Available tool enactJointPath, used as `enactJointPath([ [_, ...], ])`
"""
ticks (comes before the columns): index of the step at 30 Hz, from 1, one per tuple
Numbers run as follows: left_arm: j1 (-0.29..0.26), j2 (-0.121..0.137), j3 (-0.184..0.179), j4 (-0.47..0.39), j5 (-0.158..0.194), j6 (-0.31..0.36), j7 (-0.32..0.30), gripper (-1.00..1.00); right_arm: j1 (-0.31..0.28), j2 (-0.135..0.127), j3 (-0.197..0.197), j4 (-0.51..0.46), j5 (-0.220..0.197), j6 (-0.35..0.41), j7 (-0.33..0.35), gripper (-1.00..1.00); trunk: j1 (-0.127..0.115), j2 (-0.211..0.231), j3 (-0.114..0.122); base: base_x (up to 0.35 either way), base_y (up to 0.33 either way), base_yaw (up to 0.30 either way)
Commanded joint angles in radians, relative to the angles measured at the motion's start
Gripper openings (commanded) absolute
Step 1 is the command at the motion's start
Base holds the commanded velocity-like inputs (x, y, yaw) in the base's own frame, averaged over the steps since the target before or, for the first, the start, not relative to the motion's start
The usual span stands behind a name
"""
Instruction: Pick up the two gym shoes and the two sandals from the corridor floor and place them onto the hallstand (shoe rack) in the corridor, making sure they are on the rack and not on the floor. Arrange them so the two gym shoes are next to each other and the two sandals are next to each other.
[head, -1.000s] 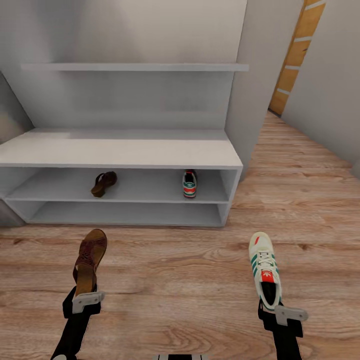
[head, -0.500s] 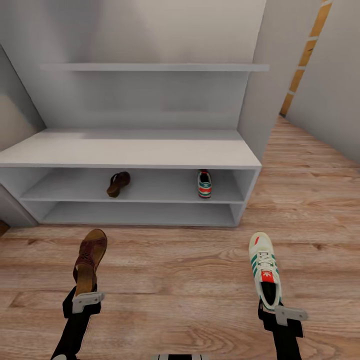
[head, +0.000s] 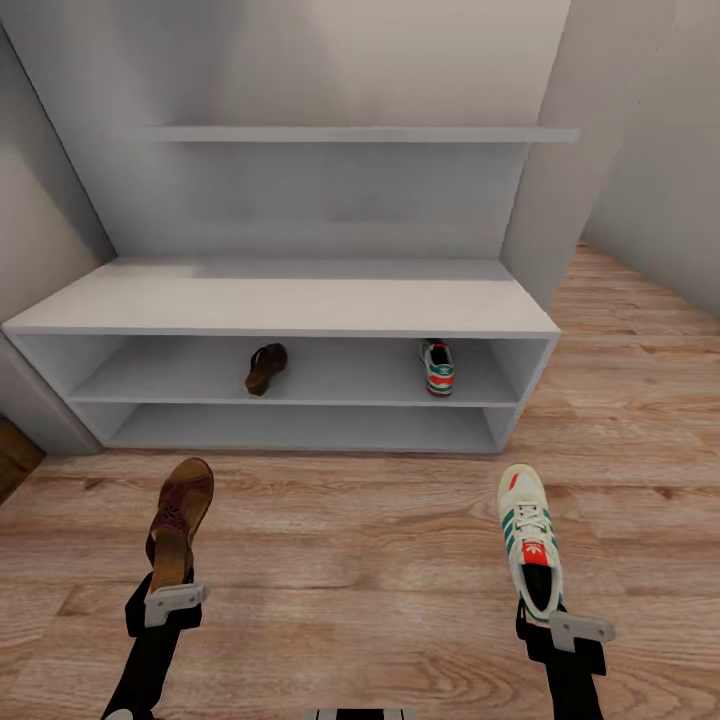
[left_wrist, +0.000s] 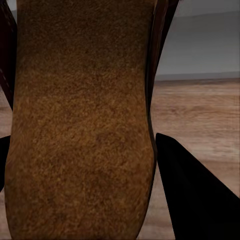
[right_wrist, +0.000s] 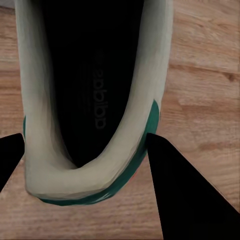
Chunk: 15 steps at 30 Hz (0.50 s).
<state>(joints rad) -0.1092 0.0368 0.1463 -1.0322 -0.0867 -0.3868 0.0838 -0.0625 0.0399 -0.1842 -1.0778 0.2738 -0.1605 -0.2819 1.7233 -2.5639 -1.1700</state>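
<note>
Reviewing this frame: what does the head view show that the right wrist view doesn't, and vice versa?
Head view alone: the rack with a sandal and a sneaker on its upper shelf, plus the left tool holding a second sandal. Right wrist view alone: the dark inside of the held sneaker, with lettering on the insole. Both: that sneaker gripped at the heel by the right tool, over the floor.

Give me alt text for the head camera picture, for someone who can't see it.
The left gripper holds a brown sandal and the right gripper a white gym shoe, facing a pale hallstand whose upper shelf holds another sandal and gym shoe.
</note>
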Motion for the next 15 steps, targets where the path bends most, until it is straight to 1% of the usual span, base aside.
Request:
enactJointPath([
  [1,0.000,0.000,0.000,0.000,-0.002,0.000,0.000,-1.00,0.000,0.000,0.000,0.000,-0.001,-0.001,0.000,-1.00,0.000,0.000,0.000,0.000,0.280,0.000],
  [15,0.000,0.000,0.000,0.000,-0.002,0.000,0.001,-1.00,0.000,0.000,0.000,0.002,0.002,-0.001,0.000,-1.00,0.000,0.000,0.000,0.000,0.280,0.000],
])
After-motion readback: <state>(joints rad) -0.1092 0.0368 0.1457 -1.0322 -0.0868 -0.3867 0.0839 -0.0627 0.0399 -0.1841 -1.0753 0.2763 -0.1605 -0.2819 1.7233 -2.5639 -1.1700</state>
